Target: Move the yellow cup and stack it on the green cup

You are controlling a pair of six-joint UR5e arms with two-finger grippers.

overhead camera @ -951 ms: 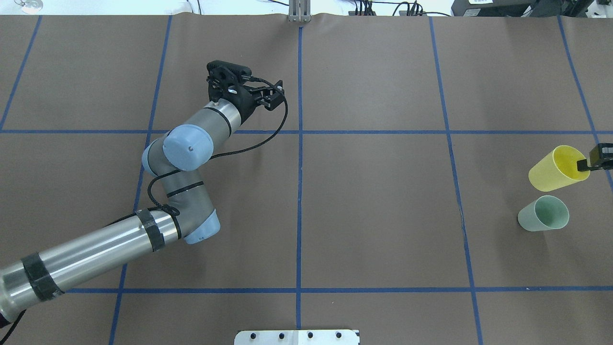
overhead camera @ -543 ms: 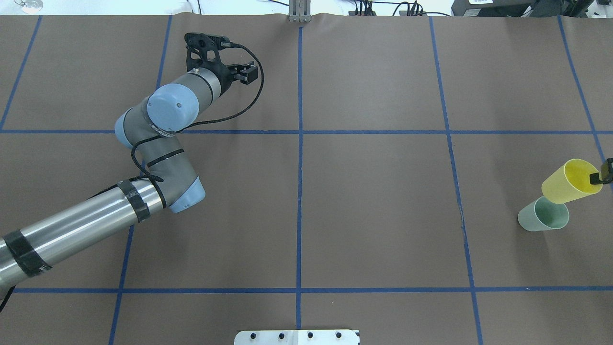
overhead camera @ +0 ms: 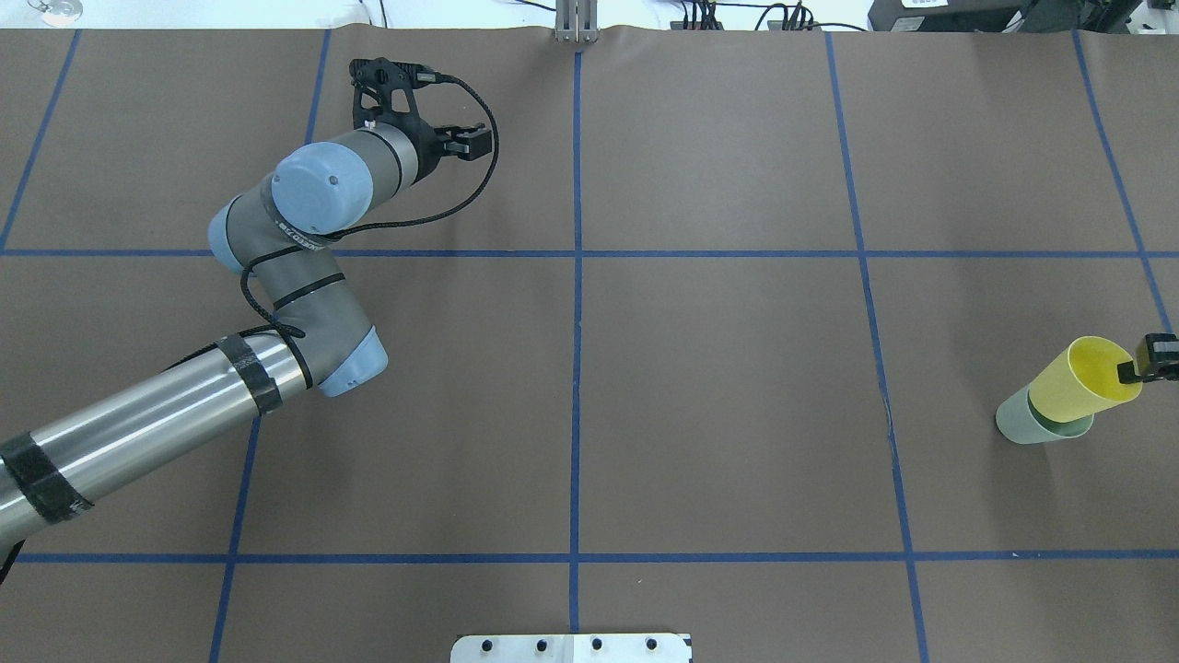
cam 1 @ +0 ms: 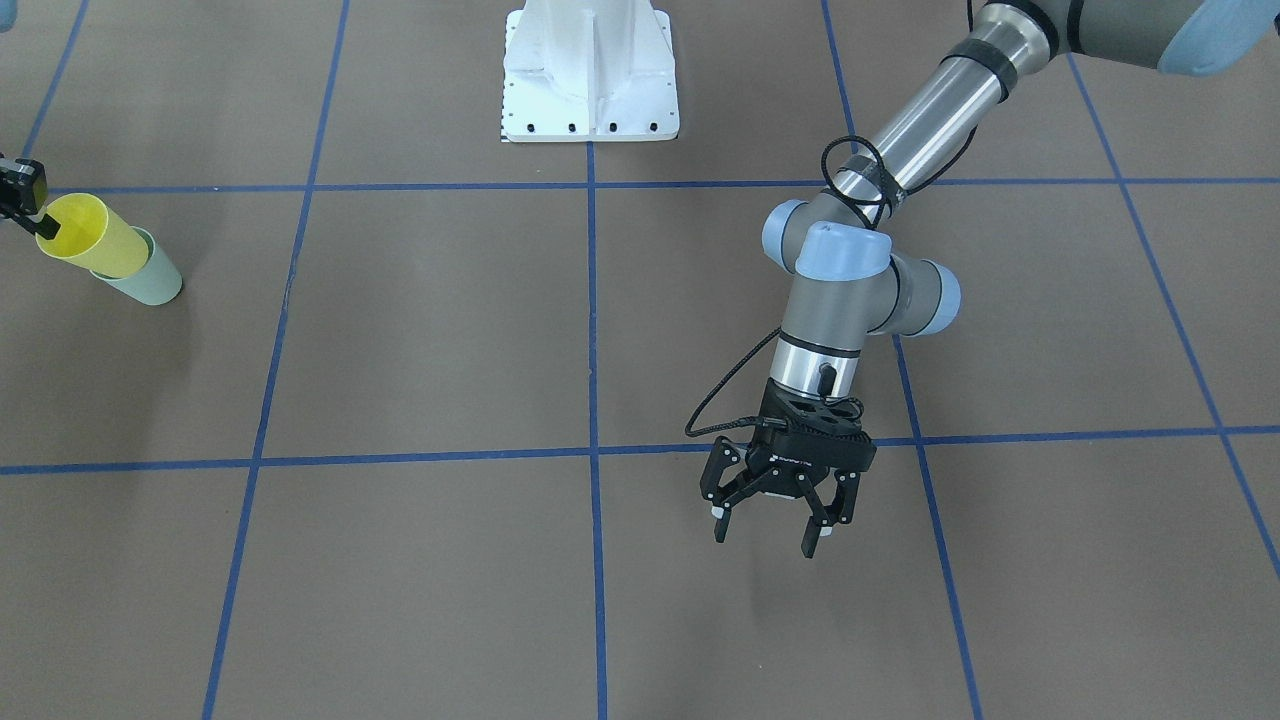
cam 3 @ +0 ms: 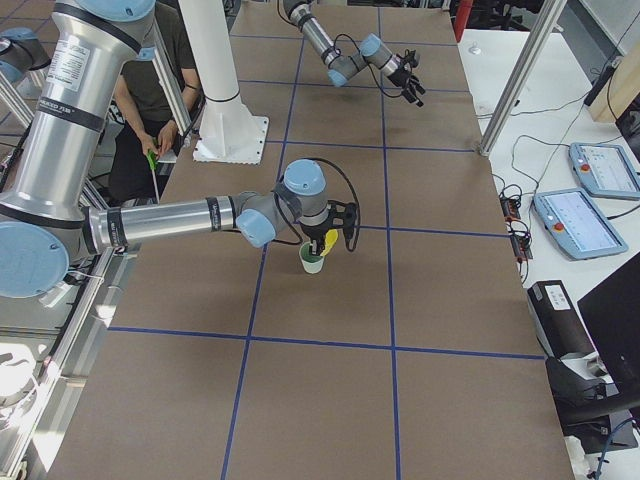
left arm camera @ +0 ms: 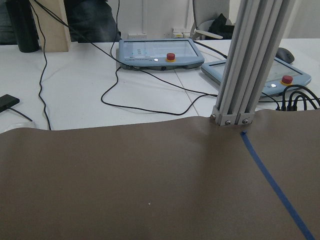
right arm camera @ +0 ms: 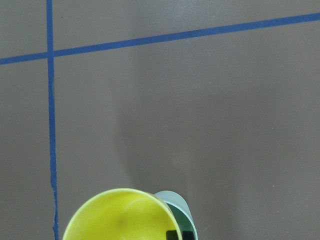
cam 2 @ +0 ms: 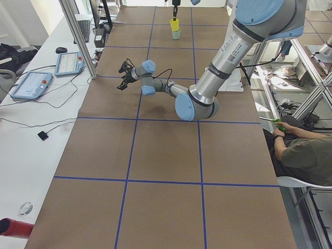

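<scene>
The yellow cup (overhead camera: 1079,385) hangs tilted at the table's right edge, its base at the mouth of the green cup (overhead camera: 1016,426), which stands upright on the table. I cannot tell how deep it sits. My right gripper (overhead camera: 1140,370) is shut on the yellow cup's rim, with one finger inside the cup. The front view shows the yellow cup (cam 1: 95,240), the green cup (cam 1: 152,282) and the right gripper (cam 1: 30,212) alike. The right wrist view shows the yellow rim (right arm camera: 117,217) overlapping the green rim (right arm camera: 184,212). My left gripper (cam 1: 763,535) is open and empty, far away near the table's far edge.
The white robot base plate (cam 1: 590,70) sits at the robot's side of the table. An aluminium post (left arm camera: 245,65) stands at the far edge near my left gripper. Blue tape lines (overhead camera: 577,276) grid the brown table. A seated person (cam 2: 306,155) is beside the table.
My right gripper has carried the yellow cup toward the robot's side until it sits over the green cup's mouth. My left arm has moved a little to the left and toward the far edge.
</scene>
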